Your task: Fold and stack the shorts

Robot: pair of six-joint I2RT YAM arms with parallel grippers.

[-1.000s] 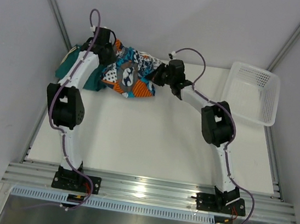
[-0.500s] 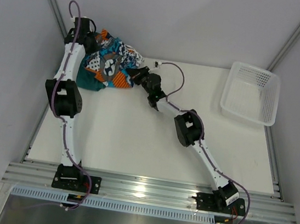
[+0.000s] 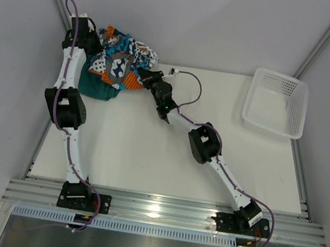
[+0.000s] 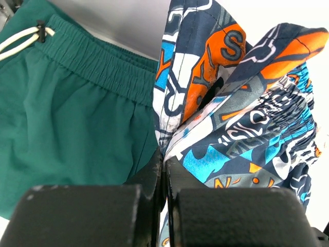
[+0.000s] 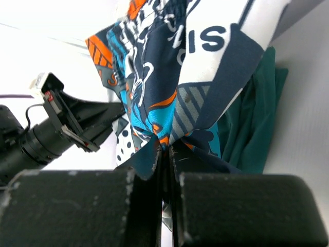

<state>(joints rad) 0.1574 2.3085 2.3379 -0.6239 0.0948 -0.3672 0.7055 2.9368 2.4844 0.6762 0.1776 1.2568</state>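
While arms (image 3: 64, 101) stretch far-left, left tool (image 4: 164, 165), right tool (image 5: 165, 153) pinching printed shorts (image 3: 121, 64), seemingly lifted

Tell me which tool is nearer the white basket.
Right. The right tool grips the printed shorts near the table's far edge, left of the basket; the left tool is farther, at the far-left corner.

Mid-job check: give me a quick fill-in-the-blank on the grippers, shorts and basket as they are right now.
1. The left gripper and right gripper both pinch the printed shorts, jaws ___.
2. Under that pair lie the teal shorts, with a pale ___ at the waistband.
3. The basket sits at the table's far ___ corner.
Missing words: shut; drawstring; right.
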